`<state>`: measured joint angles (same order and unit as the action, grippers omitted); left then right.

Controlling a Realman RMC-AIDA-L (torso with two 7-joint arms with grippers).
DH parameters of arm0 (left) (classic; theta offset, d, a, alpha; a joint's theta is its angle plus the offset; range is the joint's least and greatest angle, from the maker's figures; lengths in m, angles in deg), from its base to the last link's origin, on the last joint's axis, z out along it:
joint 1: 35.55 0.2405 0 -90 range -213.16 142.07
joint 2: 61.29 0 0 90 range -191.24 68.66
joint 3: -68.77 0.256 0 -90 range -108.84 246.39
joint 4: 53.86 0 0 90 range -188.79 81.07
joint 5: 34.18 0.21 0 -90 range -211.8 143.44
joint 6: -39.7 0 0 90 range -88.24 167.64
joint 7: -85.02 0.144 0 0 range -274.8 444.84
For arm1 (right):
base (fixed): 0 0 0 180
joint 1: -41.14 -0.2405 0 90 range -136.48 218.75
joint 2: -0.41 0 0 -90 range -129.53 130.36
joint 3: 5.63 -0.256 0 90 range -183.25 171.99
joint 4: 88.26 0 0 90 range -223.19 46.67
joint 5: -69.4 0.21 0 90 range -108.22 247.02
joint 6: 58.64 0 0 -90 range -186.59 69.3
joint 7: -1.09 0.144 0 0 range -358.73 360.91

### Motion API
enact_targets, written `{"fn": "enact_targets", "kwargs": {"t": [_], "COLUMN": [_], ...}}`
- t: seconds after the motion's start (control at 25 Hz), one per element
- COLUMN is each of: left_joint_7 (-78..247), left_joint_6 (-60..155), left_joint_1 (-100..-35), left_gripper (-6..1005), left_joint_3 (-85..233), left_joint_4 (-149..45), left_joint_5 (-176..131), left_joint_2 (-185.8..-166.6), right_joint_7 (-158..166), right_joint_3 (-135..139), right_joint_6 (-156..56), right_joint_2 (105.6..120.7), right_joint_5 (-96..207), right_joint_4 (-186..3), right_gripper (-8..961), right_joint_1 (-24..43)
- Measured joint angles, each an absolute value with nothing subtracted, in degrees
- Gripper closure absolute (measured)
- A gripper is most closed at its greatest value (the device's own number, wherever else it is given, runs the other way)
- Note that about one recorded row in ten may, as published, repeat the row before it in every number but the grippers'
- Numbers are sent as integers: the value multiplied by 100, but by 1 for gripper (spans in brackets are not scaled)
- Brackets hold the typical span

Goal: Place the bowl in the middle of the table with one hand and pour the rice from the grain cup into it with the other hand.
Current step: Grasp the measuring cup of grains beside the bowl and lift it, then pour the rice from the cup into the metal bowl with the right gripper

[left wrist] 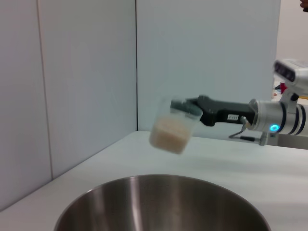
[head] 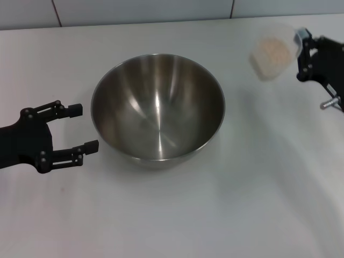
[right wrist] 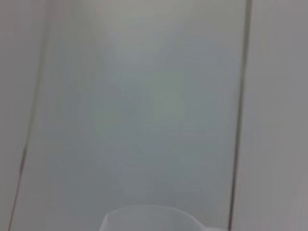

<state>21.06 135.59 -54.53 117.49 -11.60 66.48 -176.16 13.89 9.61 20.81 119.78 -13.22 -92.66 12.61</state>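
1. I am judging the first half done: the large round stainless-steel mixing bowl (head: 157, 107) is sitting upright near the middle of the plain white table (head: 226, 215), and nobody is holding it.
2. I am seeing no grains inside the bowl, so the pour is still ahead of me.
3. My left gripper (head: 86, 127) is hanging low just beside the bowl's left rim, its two black fingers (head: 74, 109) spread apart and gripping nothing.
4. My right gripper (head: 299, 45) is holding the small translucent plastic grain cup (head: 271, 51) in the air at the far right, well apart from the bowl and not over it yet.
5. In the left wrist view the right arm is reaching in horizontally, its fingers pinching the cup (left wrist: 174, 126) at the rim, with the cup tilted slightly.
6. The off-white rice (head: 272, 52) is filling the lower part of the cup and none of it is spilling.
7. What I am judging as left: carrying the cup over the bowl's opening, then tipping it until the grains run out.
8. The right wrist view is giving me only the cup's rim (right wrist: 149, 216) against a pale wall.
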Motion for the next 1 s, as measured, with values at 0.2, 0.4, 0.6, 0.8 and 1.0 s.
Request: {"fn": "enact_targets", "kwargs": {"t": [0.2,0.4,0.6,0.8,1.0], "left_joint_7": [2068,2050,2050,2050,2053], "left_joint_6": [13606,13634,13638,13638,13638], "left_joint_1": [-5447,-5445,-5450,-5453,-5453], "left_gripper": [164,164,164,164,164], "left_joint_3": [11548,11467,11421,11348,11205], "left_joint_4": [-1166,-1163,-1159,-1158,-1160], "left_joint_5": [6644,6636,6633,6633,6633], "left_joint_2": [-17619,-17624,-17628,-17665,-17693], "right_joint_7": [579,408,394,-6,-1423], "right_joint_3": [1002,1514,2153,2551,2628], "right_joint_6": [2259,2118,2091,2091,2138], "right_joint_2": [11977,11970,11975,11988,11997], "right_joint_5": [-1333,-1344,-1349,-1345,-1312], "right_joint_4": [-9255,-9415,-9747,-10032,-10070], "right_gripper": [946,947,947,947,946], "right_joint_1": [1045,686,517,488,411]}}
